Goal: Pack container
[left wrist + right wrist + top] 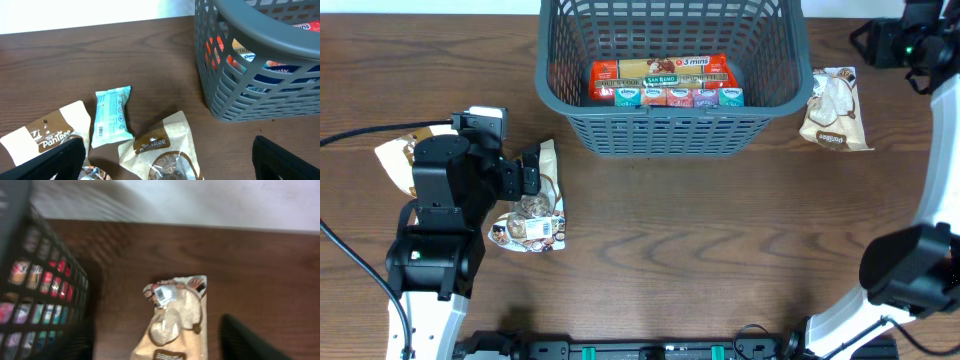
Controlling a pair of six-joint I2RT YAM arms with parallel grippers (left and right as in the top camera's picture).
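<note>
**Both grippers spread over snack pouches, basket at the far middle**

Our left gripper (167, 157) has its two black fingers spread wide with nothing between them. They hang over a crinkled cream pouch (160, 147) with a brown label and a clear window. Just beside it lie a flat, rectangular pale blue foil wrapper (112, 116) and a cream-and-brown pouch (47, 135).

Our right gripper (160, 347) also stands parted, though its picture is blurred. We see one dark finger at the lower right and a dark shape at the lower left. A soft beige pouch (175, 325) lies flat on the table beneath the gap, not gripped.

That pouch lies just beside the right-hand wall of the container (665, 132). The container is a dark grey plastic basket with lattice-slotted sides and a smooth solid rim, set at the far middle of the dark wood-grain table (720, 240). Inside it we see a long red-and-orange packet (660, 72). Against its near wall is a row of small boxy packs (680, 97) in pastel colours.
</note>
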